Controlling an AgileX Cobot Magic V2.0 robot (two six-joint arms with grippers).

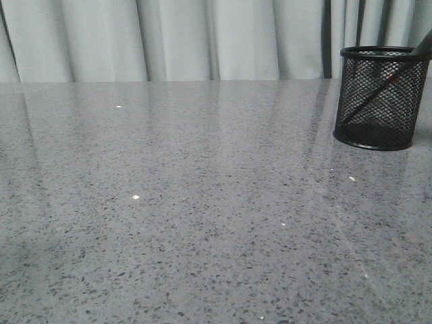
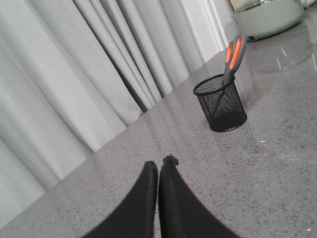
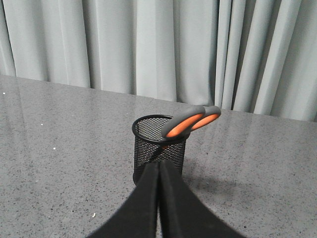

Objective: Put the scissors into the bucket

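The black wire-mesh bucket (image 1: 375, 98) stands upright on the grey table at the far right. The scissors (image 1: 378, 94) stand blades down inside it, and their grey and orange handles (image 3: 190, 123) lean out over the rim. The bucket (image 2: 220, 102) and the scissors (image 2: 233, 54) also show in the left wrist view, well away from my left gripper (image 2: 159, 162). My left gripper is shut and empty above the table. My right gripper (image 3: 158, 166) is shut and empty, just in front of the bucket (image 3: 157, 145). Neither gripper shows in the front view.
A grey speckled table (image 1: 189, 202) fills the front view, with pale curtains (image 1: 169, 37) behind it. A pale green and white vessel (image 2: 267, 17) stands on the table beyond the bucket in the left wrist view.
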